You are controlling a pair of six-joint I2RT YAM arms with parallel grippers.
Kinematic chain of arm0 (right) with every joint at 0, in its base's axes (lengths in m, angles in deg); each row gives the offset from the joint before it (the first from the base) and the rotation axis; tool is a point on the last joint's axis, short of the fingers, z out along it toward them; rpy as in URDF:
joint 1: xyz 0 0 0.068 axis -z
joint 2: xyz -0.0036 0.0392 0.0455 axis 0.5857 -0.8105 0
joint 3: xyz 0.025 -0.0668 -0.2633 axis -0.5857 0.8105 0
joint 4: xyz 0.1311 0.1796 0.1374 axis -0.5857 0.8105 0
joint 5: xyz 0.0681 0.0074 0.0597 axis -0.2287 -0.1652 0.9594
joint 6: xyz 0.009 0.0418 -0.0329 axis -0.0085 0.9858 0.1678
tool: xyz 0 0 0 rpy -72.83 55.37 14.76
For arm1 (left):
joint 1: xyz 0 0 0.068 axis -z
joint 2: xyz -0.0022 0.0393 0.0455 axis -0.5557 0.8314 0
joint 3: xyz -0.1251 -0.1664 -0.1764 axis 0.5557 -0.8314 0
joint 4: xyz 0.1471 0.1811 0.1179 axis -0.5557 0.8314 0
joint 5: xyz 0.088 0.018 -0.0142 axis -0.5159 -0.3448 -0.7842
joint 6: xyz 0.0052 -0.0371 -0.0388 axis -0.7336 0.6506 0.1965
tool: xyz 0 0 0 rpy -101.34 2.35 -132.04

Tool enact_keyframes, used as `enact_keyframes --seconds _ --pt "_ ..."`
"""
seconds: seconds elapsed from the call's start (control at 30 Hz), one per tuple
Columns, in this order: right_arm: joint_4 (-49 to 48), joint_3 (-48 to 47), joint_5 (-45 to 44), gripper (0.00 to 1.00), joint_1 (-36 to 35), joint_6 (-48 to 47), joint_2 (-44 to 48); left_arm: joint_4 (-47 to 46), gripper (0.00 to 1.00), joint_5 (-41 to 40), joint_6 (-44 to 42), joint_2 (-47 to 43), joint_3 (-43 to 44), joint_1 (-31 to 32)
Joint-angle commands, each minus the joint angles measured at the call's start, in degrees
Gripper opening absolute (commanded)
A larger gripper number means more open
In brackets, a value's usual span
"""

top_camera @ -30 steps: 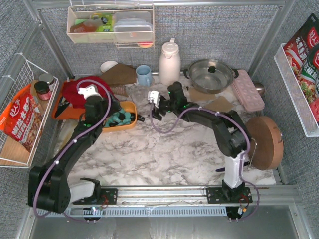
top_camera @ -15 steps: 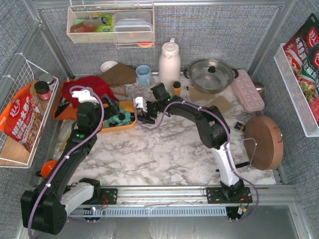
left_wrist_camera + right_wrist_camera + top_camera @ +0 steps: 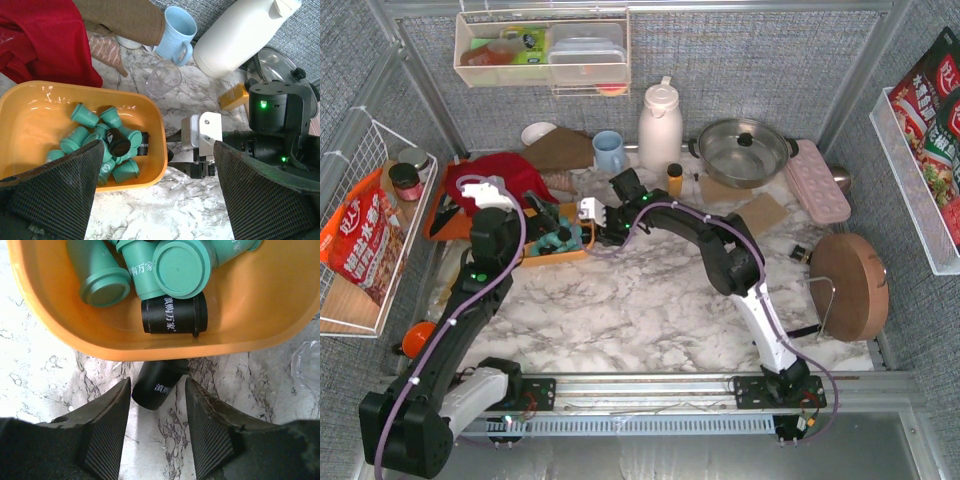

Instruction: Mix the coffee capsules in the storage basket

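Note:
The orange storage basket (image 3: pixel 161 142) holds a pile of teal coffee capsules (image 3: pixel 82 136) with a black one (image 3: pixel 118 142) on top and another black one lying at its right wall (image 3: pixel 172 313). One more black capsule (image 3: pixel 156 385) lies on the marble just outside that wall. My right gripper (image 3: pixel 156 390) is open, its fingertips either side of this outside capsule, with a gap showing on the right. My left gripper (image 3: pixel 157 195) is wide open and empty, above the basket. In the top view the basket (image 3: pixel 584 214) lies between both grippers.
A clear glass (image 3: pixel 164 80), blue mug (image 3: pixel 609 151) and white thermos (image 3: pixel 659 125) stand behind the basket. A red cloth (image 3: pixel 490 175) lies to its left. An amber bottle (image 3: pixel 674 178), a steel pot (image 3: pixel 744 150), a pink tray (image 3: pixel 817 180) and a round wooden board (image 3: pixel 850 285) are to the right.
My right gripper has moved left across the table to the basket's right wall. My left arm has drawn back slightly to the left.

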Motion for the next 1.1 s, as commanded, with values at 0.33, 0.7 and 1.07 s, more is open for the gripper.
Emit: enact_keyframes --seconds 0.33,0.7,1.07 --pt "7.61 -4.26 -3.03 0.38 -1.50 -4.33 -2.42 -0.86 0.99 0.50 0.18 -1.32 -0.45 -0.07" --pt "3.78 0.45 -4.69 0.11 -0.26 -1.63 1.83 -1.15 0.99 1.69 0.29 -0.62 -0.39 -0.06" --pt "-17.46 28.59 -2.48 0.03 4.85 5.16 23.66 -3.32 0.99 12.00 0.67 6.20 0.63 0.65"
